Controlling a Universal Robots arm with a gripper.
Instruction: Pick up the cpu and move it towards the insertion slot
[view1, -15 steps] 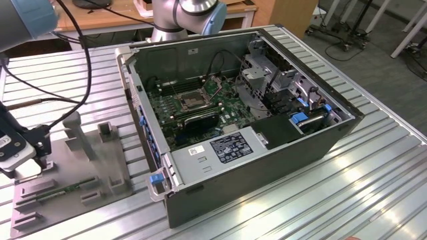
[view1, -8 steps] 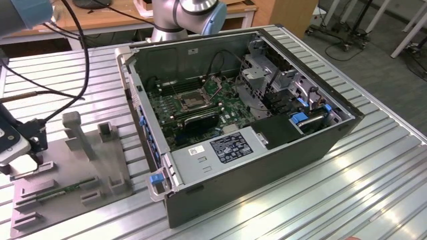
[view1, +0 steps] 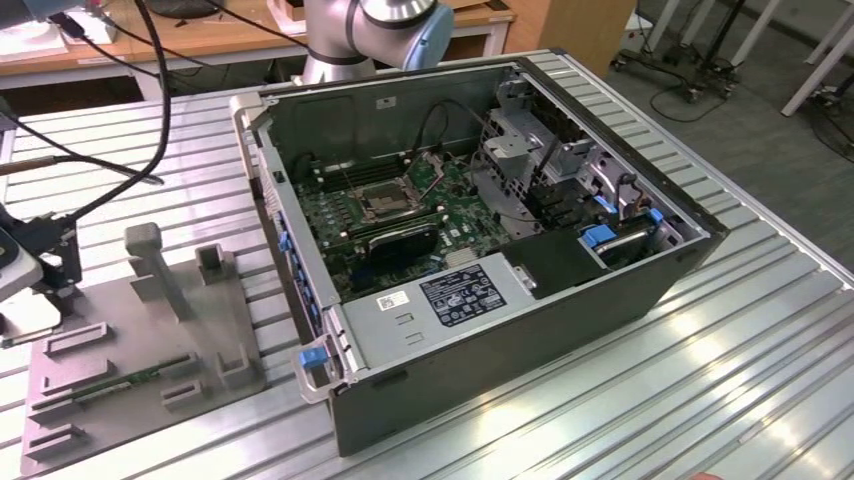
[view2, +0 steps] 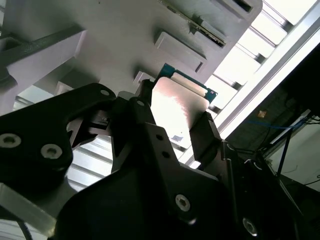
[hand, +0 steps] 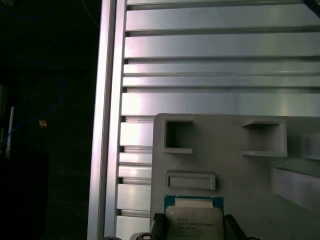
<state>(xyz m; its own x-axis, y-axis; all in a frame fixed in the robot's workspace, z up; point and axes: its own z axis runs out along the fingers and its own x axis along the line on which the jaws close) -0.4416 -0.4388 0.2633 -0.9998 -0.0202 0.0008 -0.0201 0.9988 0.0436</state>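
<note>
The cpu (view2: 176, 102) is a pale square chip with a green edge. It sits between my gripper's (view2: 175, 122) two black fingers (view2: 145, 117), which press on its opposite sides just over the grey plastic tray (view2: 125, 35). In the first wrist view the cpu (hand: 194, 220) shows between the gripper's (hand: 195, 229) fingertips, above the tray (hand: 230, 165). I cannot tell whether the chip is clear of the tray. The insertion slot (view1: 378, 203), a silver-framed socket, lies on the green board inside the open computer case (view1: 534, 330), far off towards the exterior view's right.
The grey tray (view1: 107, 360) at the exterior view's left carries upright posts (view1: 154, 270) and a narrow green circuit strip (view1: 127, 383). The case walls, a drive cage (view1: 527, 150) and cables surround the board. A ribbed metal table (view1: 747, 360) lies underneath; its edge rail (hand: 110, 125) borders dark floor.
</note>
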